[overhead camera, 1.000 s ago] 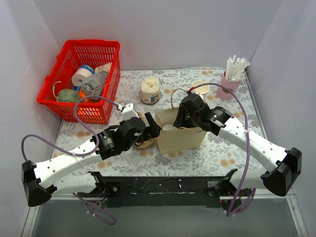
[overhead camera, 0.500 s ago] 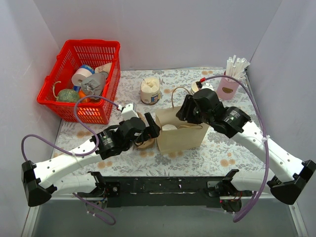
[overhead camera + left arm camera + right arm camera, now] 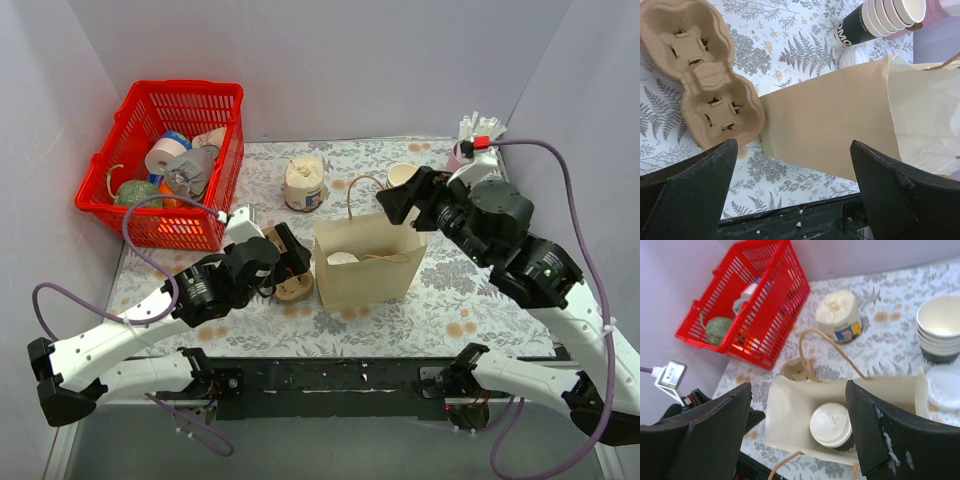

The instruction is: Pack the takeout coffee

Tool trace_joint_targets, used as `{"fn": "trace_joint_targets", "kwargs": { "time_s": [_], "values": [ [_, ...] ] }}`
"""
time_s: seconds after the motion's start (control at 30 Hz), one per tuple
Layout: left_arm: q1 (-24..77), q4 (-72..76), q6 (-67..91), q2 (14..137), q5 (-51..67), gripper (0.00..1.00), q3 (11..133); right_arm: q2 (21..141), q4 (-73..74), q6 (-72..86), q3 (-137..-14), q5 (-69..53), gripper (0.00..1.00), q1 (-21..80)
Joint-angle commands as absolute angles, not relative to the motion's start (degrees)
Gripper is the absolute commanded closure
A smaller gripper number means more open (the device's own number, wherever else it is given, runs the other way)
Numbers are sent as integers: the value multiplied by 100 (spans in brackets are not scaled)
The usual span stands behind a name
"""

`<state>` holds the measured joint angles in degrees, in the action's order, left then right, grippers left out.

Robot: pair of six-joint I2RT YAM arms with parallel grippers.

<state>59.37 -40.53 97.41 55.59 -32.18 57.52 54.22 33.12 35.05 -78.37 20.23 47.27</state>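
Note:
The takeout coffee (image 3: 342, 258), a white paper cup with a flat white lid, stands upright inside the open brown paper bag (image 3: 366, 278). The right wrist view looks down on the coffee (image 3: 830, 424) in the bag (image 3: 790, 410). My right gripper (image 3: 403, 198) is open and empty, raised above the bag's back right corner; it also shows in the right wrist view (image 3: 797, 390). My left gripper (image 3: 287, 252) is open and empty, just left of the bag, which also shows in the left wrist view (image 3: 835, 130) beyond the gripper (image 3: 793, 144).
A cardboard cup carrier (image 3: 292, 288) lies left of the bag. A red basket (image 3: 216, 225) of items stands back left. A cream jar (image 3: 304, 183), a stack of lidless cups (image 3: 405, 176), a loose lid (image 3: 945, 387) and a pink straw holder (image 3: 468, 165) stand behind the bag.
My right gripper has lifted out of the bag and moved back and to the right, leaving the coffee inside. My left gripper has drawn back left from the bag's edge.

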Motion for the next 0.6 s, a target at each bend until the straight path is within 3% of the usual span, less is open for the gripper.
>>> {"fn": "trace_joint_targets", "kwargs": {
  "time_s": [0.0,0.2,0.3,0.47,0.57],
  "values": [
    [5915,-4473,9817,5344,-3498,2,6055,5536,2751,2560,-8646,2161,14,4737],
    [5924,-5009,9967,5317,-3709,2,6196,6483,3066,1645,-10304,3961,7,4658],
    [5915,-5106,10037,5265,-3700,2,6118,7037,3383,1442,-10993,4034,7,4369],
    [5915,-5273,10125,5203,-3525,2,5933,7961,4234,1626,-12127,2174,10,2616],
    [5915,-5466,10230,5159,-3507,2,5924,8367,4246,1670,-11964,1602,11,1823]
  ]
}}
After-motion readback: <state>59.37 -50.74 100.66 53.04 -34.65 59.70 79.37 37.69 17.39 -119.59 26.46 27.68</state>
